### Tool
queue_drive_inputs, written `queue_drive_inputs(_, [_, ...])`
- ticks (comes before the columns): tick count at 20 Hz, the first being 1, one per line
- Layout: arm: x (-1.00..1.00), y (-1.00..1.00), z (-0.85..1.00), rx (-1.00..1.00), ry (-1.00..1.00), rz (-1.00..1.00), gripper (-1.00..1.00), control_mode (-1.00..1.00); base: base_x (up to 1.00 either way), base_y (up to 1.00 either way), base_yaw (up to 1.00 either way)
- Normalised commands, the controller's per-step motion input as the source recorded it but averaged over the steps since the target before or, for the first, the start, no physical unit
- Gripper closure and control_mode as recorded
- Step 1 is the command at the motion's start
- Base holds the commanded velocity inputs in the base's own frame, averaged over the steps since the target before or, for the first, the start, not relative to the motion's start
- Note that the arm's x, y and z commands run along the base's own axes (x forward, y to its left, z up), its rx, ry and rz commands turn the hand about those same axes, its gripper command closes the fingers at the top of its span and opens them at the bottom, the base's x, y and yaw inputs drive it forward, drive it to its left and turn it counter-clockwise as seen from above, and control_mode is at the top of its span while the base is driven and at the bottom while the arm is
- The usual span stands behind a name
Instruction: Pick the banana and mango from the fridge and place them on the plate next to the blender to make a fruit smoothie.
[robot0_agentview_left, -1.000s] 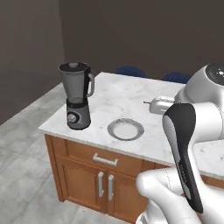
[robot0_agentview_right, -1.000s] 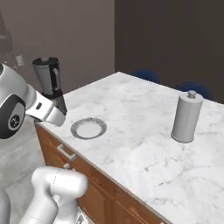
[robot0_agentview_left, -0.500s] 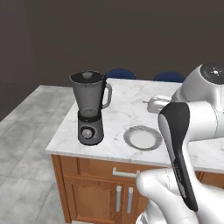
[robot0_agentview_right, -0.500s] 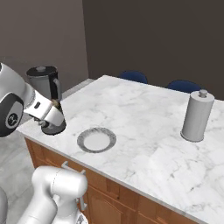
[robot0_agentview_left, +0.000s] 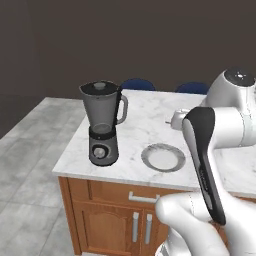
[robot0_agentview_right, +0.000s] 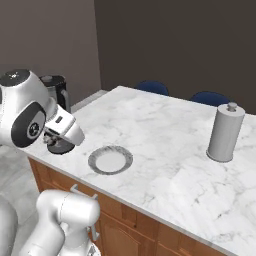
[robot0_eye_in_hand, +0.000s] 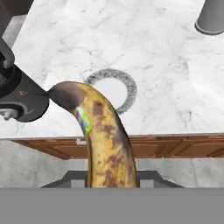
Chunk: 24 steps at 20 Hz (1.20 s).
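The marble bench (robot0_agentview_left: 145, 135) carries the blender (robot0_agentview_left: 102, 130) at its left end, with the plate (robot0_agentview_left: 163, 157) just beside it and bare, so neither fruit is delivered. The banana (robot0_eye_in_hand: 105, 135) is clamped in the pincer (robot0_eye_in_hand: 111, 177), rising from its jaws above the bench's front edge, short of the plate. Judged status: banana fetched, not placed; mango still to collect.

Spotted banana (robot0_eye_in_hand: 105, 135) upright in the foreground, plate (robot0_eye_in_hand: 127, 85) on marble counter (robot0_eye_in_hand: 166, 65) beyond.
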Motion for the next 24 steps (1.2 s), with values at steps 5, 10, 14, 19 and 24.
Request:
queue_drive_inputs(5, [0.67,-0.38,-0.28,0.06,0.34,-0.02,1.0,-1.0,0.0,0.0,0.0])
queue_drive_inputs(10, [0.72,-0.32,-0.53,0.0,0.27,-0.01,1.0,-1.0,0.0,0.0,0.0])
queue_drive_inputs(14, [0.41,-0.22,-0.77,0.0,0.06,0.0,1.0,-1.0,0.0,0.0,0.0])
queue_drive_inputs(19, [0.39,-0.07,-0.83,0.0,0.0,0.0,1.0,-1.0,0.0,0.0,0.0])
queue_drive_inputs(24, [0.39,0.0,-0.63,0.0,-0.01,0.0,1.0,-1.0,0.0,0.0,0.0])
